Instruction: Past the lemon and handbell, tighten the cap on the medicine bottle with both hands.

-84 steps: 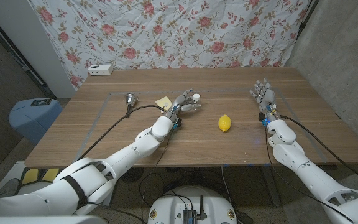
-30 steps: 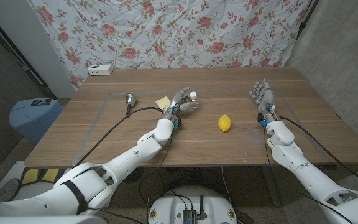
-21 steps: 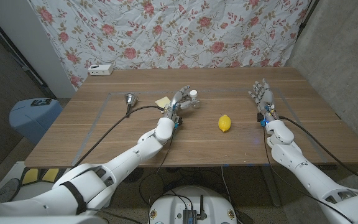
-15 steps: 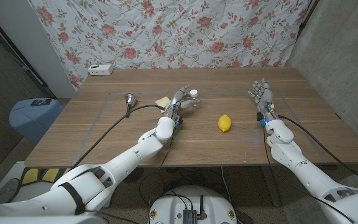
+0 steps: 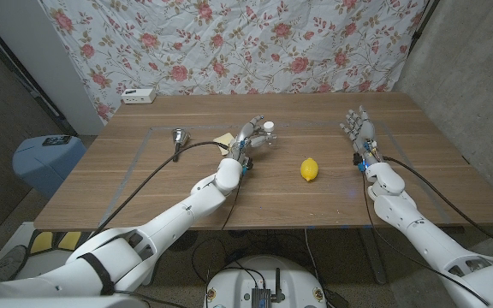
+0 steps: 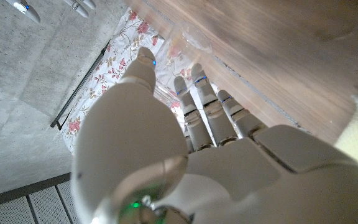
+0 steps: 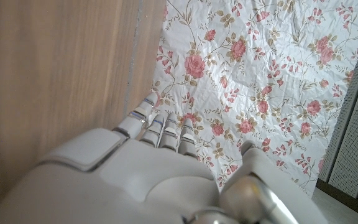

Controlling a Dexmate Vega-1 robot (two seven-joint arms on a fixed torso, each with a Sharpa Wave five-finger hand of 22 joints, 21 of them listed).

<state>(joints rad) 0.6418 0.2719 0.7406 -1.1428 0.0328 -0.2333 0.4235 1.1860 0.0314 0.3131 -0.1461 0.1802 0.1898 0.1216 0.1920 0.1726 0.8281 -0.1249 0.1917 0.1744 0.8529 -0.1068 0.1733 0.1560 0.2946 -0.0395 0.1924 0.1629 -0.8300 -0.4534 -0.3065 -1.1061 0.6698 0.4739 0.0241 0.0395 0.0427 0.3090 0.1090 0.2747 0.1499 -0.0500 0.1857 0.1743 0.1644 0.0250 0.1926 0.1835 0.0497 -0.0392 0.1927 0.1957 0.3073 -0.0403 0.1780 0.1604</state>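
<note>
Two hands over the tabletop (image 5: 332,192), one holding the medicine bottle (image 5: 267,134).
Left hand (image 5: 251,139) grips the bottle, white cap up, near the middle of the tabletop, beside a yellow sponge (image 5: 224,139). Right hand (image 5: 359,130) stands well apart on the right, fingers spread and holding nothing. Lemon (image 5: 309,169) lies between the hands; handbell (image 5: 178,136) sits to the left.

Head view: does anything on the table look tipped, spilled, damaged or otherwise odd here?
Nothing stands out. The left robot hand holds the medicine bottle, cap on, with no spill on the table. The lemon and handbell lie apart from it, and the right robot hand is open and empty.
</note>
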